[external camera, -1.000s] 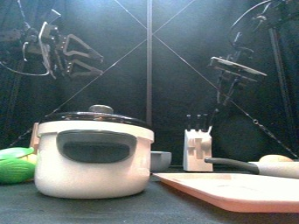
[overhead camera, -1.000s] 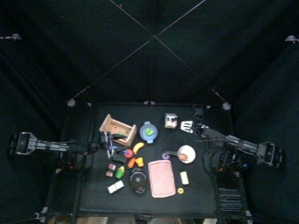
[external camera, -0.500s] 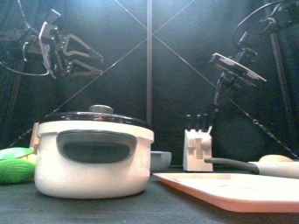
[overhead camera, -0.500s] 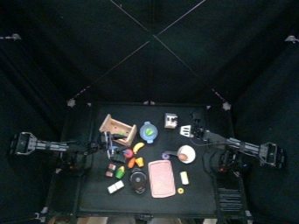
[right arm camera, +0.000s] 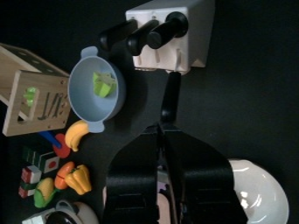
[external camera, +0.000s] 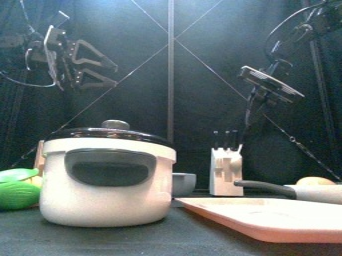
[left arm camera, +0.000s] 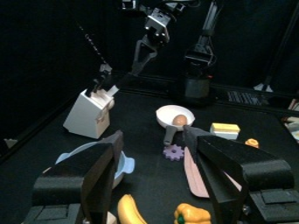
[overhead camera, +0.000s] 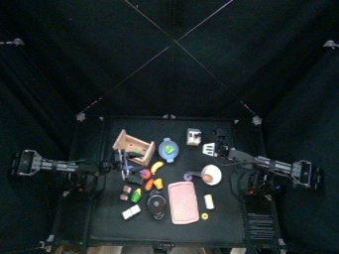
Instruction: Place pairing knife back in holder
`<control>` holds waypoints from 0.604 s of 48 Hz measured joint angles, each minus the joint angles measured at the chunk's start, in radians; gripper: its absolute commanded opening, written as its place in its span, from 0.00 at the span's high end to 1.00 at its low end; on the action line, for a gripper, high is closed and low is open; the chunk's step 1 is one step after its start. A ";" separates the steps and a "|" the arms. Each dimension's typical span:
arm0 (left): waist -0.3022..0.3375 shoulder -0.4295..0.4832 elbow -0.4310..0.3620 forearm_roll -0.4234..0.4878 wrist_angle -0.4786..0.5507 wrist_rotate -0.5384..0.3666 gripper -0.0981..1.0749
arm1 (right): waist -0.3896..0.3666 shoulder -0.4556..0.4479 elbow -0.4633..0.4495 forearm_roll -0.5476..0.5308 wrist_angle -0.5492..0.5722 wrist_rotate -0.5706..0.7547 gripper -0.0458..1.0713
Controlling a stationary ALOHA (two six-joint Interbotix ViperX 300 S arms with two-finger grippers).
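Your right gripper point(right arm camera: 165, 157), clamped on the knife point(right arm camera: 170, 103), has drifted closer to the holder point(right arm camera: 176, 33) at frame top, so insertion looks close. Left gripper point(left arm camera: 158, 157) sits apart, idle.

A whitish block with black handles on top is seen as the holder point(right arm camera: 176, 33); the knife point(right arm camera: 170, 98) beneath it is black. A pale blue bowl point(right arm camera: 97, 83) holds something green. The rack point(right arm camera: 31, 94) is tan wood. A white frying pan point(left arm camera: 177, 116) holds a brown egg-like item. The cutting board point(overhead camera: 183, 201) is pink, the banana point(right arm camera: 75, 134) yellow, the pot point(external camera: 107, 180) cream with a dark lid. The bench point(overhead camera: 225, 210) is black.
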 measured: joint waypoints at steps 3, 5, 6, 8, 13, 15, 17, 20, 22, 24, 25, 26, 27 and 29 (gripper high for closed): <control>0.000 0.000 0.000 0.000 0.000 0.000 0.13 | -0.003 0.003 0.000 -0.011 -0.002 0.000 0.74; 0.000 0.000 0.000 0.000 0.000 0.000 0.13 | -0.005 0.006 0.000 -0.020 -0.005 0.002 0.74; 0.000 0.000 0.000 0.000 0.000 0.000 0.13 | -0.005 0.009 0.000 -0.023 -0.006 0.000 0.74; 0.000 0.000 0.000 0.000 0.000 0.000 0.13 | -0.006 0.014 0.000 -0.031 -0.011 0.002 0.74; 0.002 0.000 0.002 0.000 0.000 0.000 0.13 | -0.011 0.032 0.000 -0.040 -0.035 0.002 0.74; 0.002 0.000 0.002 0.000 0.000 0.000 0.13 | -0.014 0.044 0.000 -0.041 -0.041 0.000 0.74; 0.003 0.000 0.003 0.000 0.000 0.000 0.13 | -0.017 0.057 -0.002 -0.041 -0.048 0.000 0.74; 0.003 0.000 0.003 0.000 0.000 -0.002 0.13 | -0.023 0.072 -0.002 -0.044 -0.058 -0.002 0.74; 0.003 0.000 0.002 0.000 0.000 0.000 0.13 | -0.026 0.081 -0.003 -0.051 -0.063 -0.002 0.74; 0.005 0.000 0.002 0.000 0.000 -0.002 0.13 | -0.029 0.087 -0.003 -0.058 -0.064 0.000 0.74; 0.005 0.000 0.002 0.000 0.000 0.000 0.13 | -0.032 0.089 -0.005 -0.063 -0.064 0.000 0.74; 0.005 0.000 0.003 0.000 0.000 0.000 0.13 | -0.034 0.091 -0.005 -0.067 -0.064 0.000 0.74; 0.005 0.000 0.003 0.000 0.000 0.000 0.13 | -0.035 0.091 -0.006 -0.071 -0.066 0.000 0.74; 0.005 0.000 0.002 0.000 0.000 0.000 0.13 | -0.041 0.092 -0.008 -0.078 -0.066 0.000 0.74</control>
